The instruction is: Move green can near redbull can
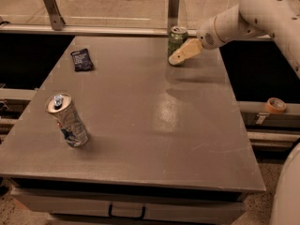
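The grey table (pixel 154 125) filled most of the view. The robot's white arm (pixel 253 13) reached in from the upper right, and the gripper (pixel 180 55) lay against the lower right side of the green can (pixel 175 39). It seemed to touch the can, but how wide it stood and whether it had any grip could not be told. The green can stood upright at the table's far edge. The redbull can (pixel 68 121) stood well apart, near the front left. A dark packet (pixel 82 60) lay at the far left, and a tape roll (pixel 275 105) sat off the table on the right.
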You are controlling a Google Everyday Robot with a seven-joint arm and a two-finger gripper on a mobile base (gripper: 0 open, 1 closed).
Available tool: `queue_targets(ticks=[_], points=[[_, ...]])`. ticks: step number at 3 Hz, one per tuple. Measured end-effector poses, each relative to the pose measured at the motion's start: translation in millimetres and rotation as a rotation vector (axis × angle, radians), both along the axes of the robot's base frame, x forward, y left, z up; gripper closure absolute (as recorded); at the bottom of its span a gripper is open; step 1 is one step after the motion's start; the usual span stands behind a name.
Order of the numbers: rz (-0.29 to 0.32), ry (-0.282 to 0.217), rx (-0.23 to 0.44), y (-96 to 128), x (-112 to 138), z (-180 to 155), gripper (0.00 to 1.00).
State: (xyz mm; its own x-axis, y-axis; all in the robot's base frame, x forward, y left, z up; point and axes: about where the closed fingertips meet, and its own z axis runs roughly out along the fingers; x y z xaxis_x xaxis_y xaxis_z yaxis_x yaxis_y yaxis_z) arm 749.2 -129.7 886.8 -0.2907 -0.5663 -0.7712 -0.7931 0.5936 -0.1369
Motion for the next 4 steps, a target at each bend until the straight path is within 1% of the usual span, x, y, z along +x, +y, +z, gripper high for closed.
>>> queue_targets(ticks=[1, 2, 3, 4], points=[[-0.005, 0.050, 0.086, 15.2, 10.1, -5.3, 0.17], [-0.005, 0.080, 0.151, 18.7, 16.1, -5.1, 0.41], [-0.003, 0.077, 0.207, 13.3, 18.6, 6.1, 0.64], [0.078, 0.063, 0.223, 21.5, -6.6, 28.4, 0.88]])
